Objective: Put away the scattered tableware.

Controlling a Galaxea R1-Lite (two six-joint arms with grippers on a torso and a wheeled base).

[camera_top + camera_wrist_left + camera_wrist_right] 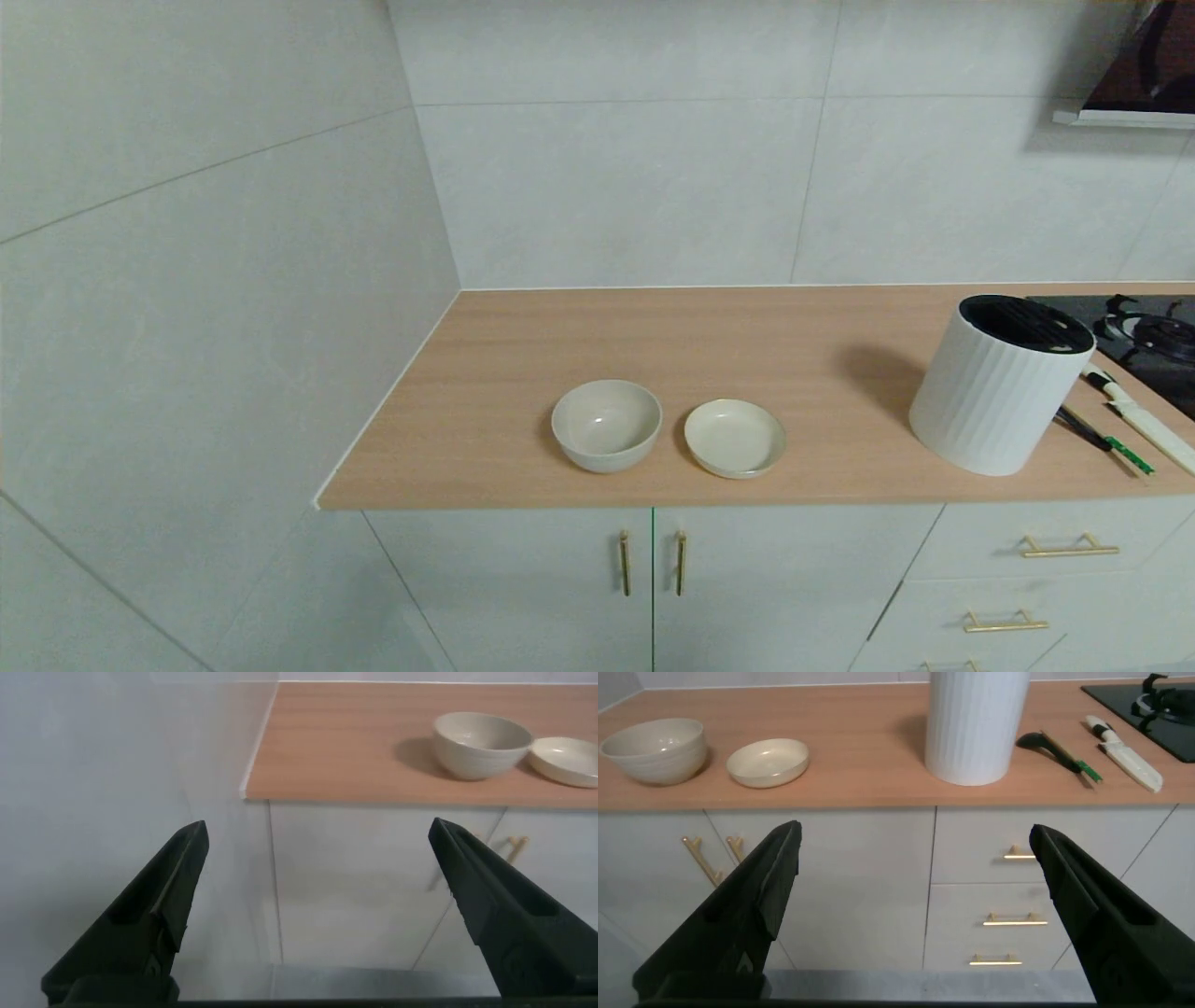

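1. Tableware not yet held: left gripper (322, 919) and right gripper (915, 919) both have jaws wide apart and empty, below the counter (523, 345) edge.
2. Bowl (607, 425) sits near the counter's front edge. Dish (735, 437) is just beside it at 3 o'clock, not touching.
3. Likely step: lift one arm and pinch the bowl rim from above, since the glazed rim may slip.
4. Head view shows the holder's (999, 383) slotted top, which the right wrist view cuts off. Knife (1144, 425) lies at the holder's 3 o'clock.
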